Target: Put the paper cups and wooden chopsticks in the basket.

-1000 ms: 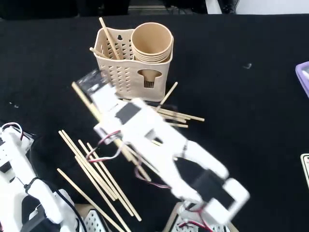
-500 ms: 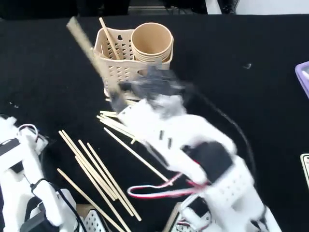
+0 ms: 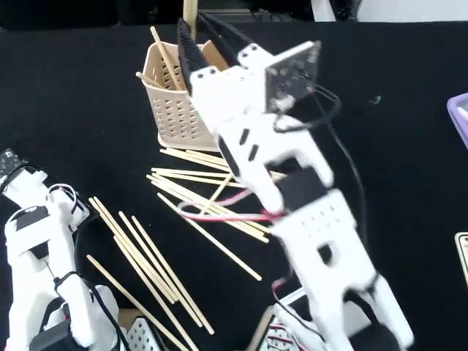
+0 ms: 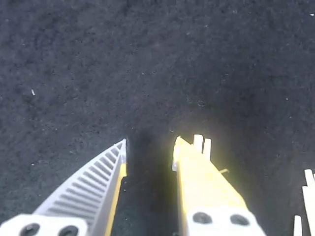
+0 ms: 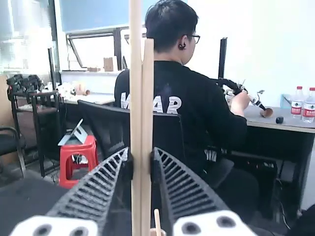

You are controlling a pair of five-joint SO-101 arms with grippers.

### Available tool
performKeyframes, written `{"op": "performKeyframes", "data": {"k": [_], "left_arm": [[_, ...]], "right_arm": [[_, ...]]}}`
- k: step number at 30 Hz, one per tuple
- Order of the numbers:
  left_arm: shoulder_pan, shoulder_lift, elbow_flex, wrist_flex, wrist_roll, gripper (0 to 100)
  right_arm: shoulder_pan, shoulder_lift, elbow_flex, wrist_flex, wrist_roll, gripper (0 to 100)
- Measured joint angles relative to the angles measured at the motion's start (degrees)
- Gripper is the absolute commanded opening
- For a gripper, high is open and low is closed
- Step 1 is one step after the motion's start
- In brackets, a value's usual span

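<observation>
Chopsticks first: your right arm point(image 3: 292, 183) stands up the middle of the frame, and its jaws are clamped on a held pair point(image 5: 141, 88) of wooden chopsticks, upright and side by side, right above the basket point(image 3: 170, 110) at upper left of centre; the pair runs off the top edge; a leaning chopstick point(image 3: 162, 55) rests inside the basket against its left side; on the black table point(image 3: 409, 146) you have two loose spreads, a fanned group point(image 3: 179, 174) just below the basket and partly under the arm, and a diagonal group point(image 3: 146, 263) at lower left; your left arm point(image 3: 36, 248) sits in the lower left corner, its jaws apart over the table.
</observation>
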Motion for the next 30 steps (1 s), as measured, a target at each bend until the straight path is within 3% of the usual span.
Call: {"op": "performKeyframes", "data": {"k": [5,25,30], "left_arm": [[0.18,0.00,0.00,0.00,0.00,16],[0.09,0.00,0.00,0.00,0.00,16],[0.09,0.00,0.00,0.00,0.00,16]], "right_arm": [[0.00,6.68,-2.81,-7.47,-0.26,1.1],[3.16,22.77,-6.33,-8.44,-0.26,1.3],[2.02,23.30,-6.07,-4.66,0.26,13.7]]}}
